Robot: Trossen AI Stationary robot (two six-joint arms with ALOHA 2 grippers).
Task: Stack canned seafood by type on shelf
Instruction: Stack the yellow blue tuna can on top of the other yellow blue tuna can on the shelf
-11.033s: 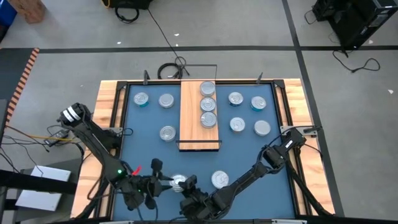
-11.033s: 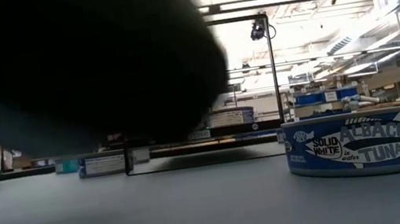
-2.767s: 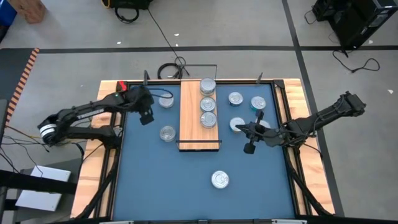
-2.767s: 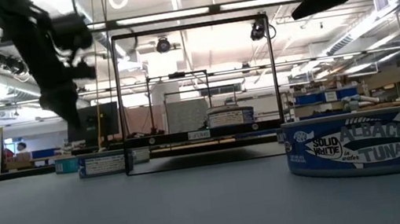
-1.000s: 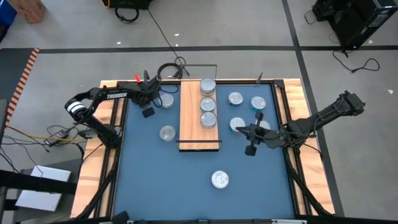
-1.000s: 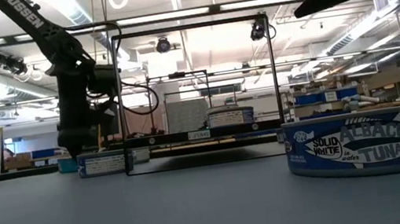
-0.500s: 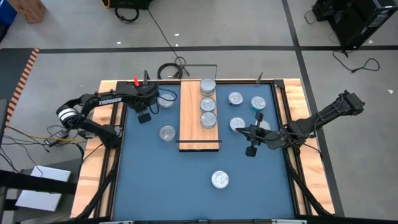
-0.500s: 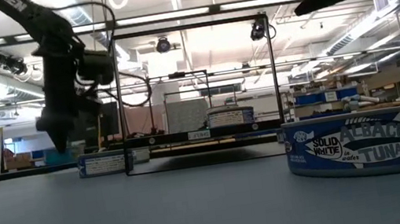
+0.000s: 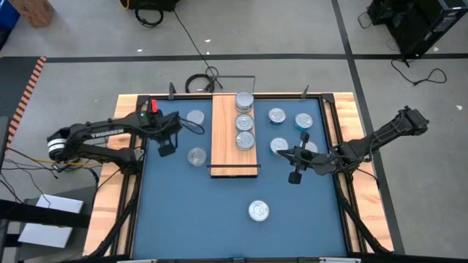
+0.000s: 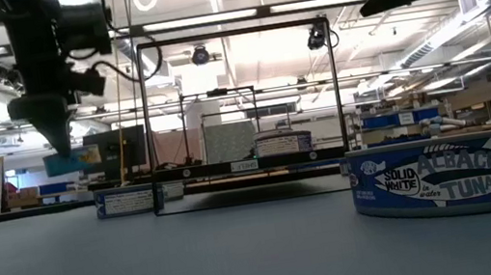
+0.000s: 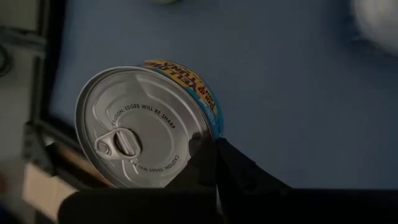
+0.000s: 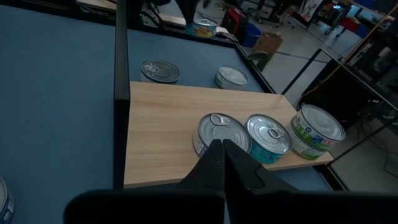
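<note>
My left gripper [image 9: 167, 148] hovers over the table's left part, left of the shelf [image 9: 234, 142], and is shut on a tin of canned seafood [image 11: 146, 127] with a silver top and teal-and-yellow side. In the low view that tin [image 10: 74, 161] hangs under the gripper [image 10: 59, 144]. Four tins [image 9: 244, 122] stand on the light-wood shelf [image 12: 168, 124], two of them stacked. My right gripper [image 9: 287, 153] is shut and empty, raised to the right of the shelf and pointing at it. My left gripper pinches the tin at its rim [image 11: 200, 127] between its two shut fingers [image 11: 230, 168]. They come from above, slanting down. The tin hangs below them, clear of the table, its pull-tab top facing the wrist camera.
Loose tins stand on the blue table: two left of the shelf [image 9: 195, 117] [image 9: 196, 155], several to its right [image 9: 303, 120], one near the front [image 9: 257, 211]. That front tin, a tuna tin [image 10: 441, 174], fills the low view's right. A wooden rim [image 9: 124, 131] borders the table.
My left gripper has risen from the table's far left part and moved toward the near edge. It has taken the teal tin along, which is now lifted clear of the table.
</note>
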